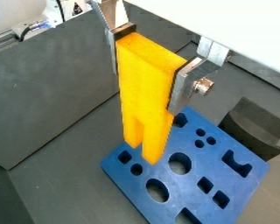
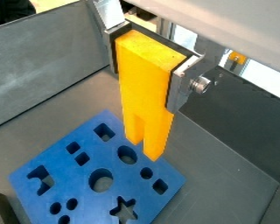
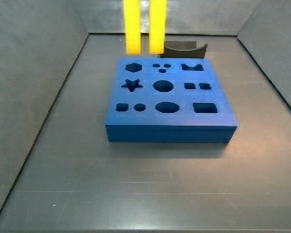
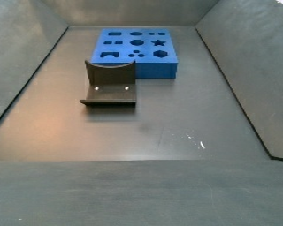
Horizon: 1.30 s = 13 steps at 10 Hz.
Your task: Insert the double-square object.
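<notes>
Wrist views both look down along the gripper (image 1: 150, 54), whose flat silver fingers (image 1: 187, 83) are closed against the two narrow side faces of the tall bright yellow double-square object (image 1: 146, 87), a slab that splits lower down into two parallel square bars with a narrow gap between them. The piece hangs upright in the gripper (image 2: 146, 56), and its two bar ends stand over the thick blue foam block with shaped holes (image 2: 101, 179); whether the ends touch the block's top face cannot be told from these views. In a side view the yellow bars (image 3: 145, 27) come down from above the frame to the far left part of the blue block (image 3: 169, 105), and the gripper itself is out of sight there. The block's top face carries a star, circles, squares, a hexagon and other cut-outs. Beyond the block in that side view sits a dark grey curved piece (image 3: 185, 47), close to the block's far edge. From the opposite side view the dark grey curved piece (image 4: 110, 84) lies nearer on the grey floor (image 4: 156, 141), with the blue block (image 4: 138, 51) just behind it near the far wall.
</notes>
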{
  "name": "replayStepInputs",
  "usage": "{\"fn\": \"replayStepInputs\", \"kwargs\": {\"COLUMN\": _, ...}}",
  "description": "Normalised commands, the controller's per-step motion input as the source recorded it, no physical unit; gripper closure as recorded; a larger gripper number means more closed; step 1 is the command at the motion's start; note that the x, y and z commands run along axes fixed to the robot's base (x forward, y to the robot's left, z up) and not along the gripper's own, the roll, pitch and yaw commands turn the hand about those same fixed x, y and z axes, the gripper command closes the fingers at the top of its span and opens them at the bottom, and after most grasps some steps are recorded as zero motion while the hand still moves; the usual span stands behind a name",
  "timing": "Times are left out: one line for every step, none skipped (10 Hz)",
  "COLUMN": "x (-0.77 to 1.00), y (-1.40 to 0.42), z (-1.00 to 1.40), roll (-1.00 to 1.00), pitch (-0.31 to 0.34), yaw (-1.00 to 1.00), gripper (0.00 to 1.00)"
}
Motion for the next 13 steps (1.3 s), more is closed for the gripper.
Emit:
{"fn": "replayStepInputs", "kwargs": {"x": 0.42, "y": 0.09, "z": -0.18, "roll": 0.05, "pitch": 0.000, "yaw": 0.00, "gripper": 1.00}}
{"fn": "replayStepInputs", "kwargs": {"x": 0.74, "y": 0.22, "z": -0.25, "roll": 0.15, "pitch": 0.000, "yaw": 0.00, "gripper": 1.00}}
{"fn": "replayStepInputs", "kwargs": {"x": 0.99, "y": 0.33, "z": -0.28, "roll": 0.18, "pitch": 0.027, "yaw": 0.00, "gripper": 1.00}}
{"fn": "replayStepInputs", "kwargs": {"x": 1.00, "y": 0.32, "z": -0.28, "roll": 0.21, "pitch": 0.027, "yaw": -0.05, "gripper": 1.00}}
{"fn": "replayStepInputs", "kwargs": {"x": 1.00, "y": 0.30, "z": -0.29, "roll": 0.21, "pitch": 0.029, "yaw": -0.06, "gripper": 1.00}}
{"fn": "replayStepInputs", "kwargs": {"x": 1.00, "y": 0.30, "z": -0.30, "roll": 0.21, "pitch": 0.014, "yaw": -0.11, "gripper": 1.00}}
{"fn": "replayStepInputs", "kwargs": {"x": 1.00, "y": 0.29, "z": -0.27, "roll": 0.19, "pitch": 0.000, "yaw": -0.15, "gripper": 1.00}}
{"fn": "replayStepInputs", "kwargs": {"x": 1.00, "y": 0.25, "z": -0.18, "roll": 0.15, "pitch": 0.000, "yaw": -0.21, "gripper": 1.00}}
{"fn": "replayStepInputs", "kwargs": {"x": 1.00, "y": 0.15, "z": -0.28, "roll": 0.08, "pitch": 0.000, "yaw": -0.20, "gripper": 1.00}}
{"fn": "replayStepInputs", "kwargs": {"x": 1.00, "y": 0.17, "z": -0.30, "roll": 0.05, "pitch": 0.000, "yaw": -0.19, "gripper": 1.00}}
{"fn": "replayStepInputs", "kwargs": {"x": 1.00, "y": 0.16, "z": -0.29, "roll": 0.05, "pitch": 0.000, "yaw": -0.16, "gripper": 1.00}}
{"fn": "replayStepInputs", "kwargs": {"x": 1.00, "y": 0.12, "z": -0.26, "roll": 0.04, "pitch": 0.033, "yaw": -0.11, "gripper": 1.00}}
{"fn": "replayStepInputs", "kwargs": {"x": 1.00, "y": 0.09, "z": -0.24, "roll": 0.00, "pitch": 0.059, "yaw": -0.06, "gripper": 1.00}}
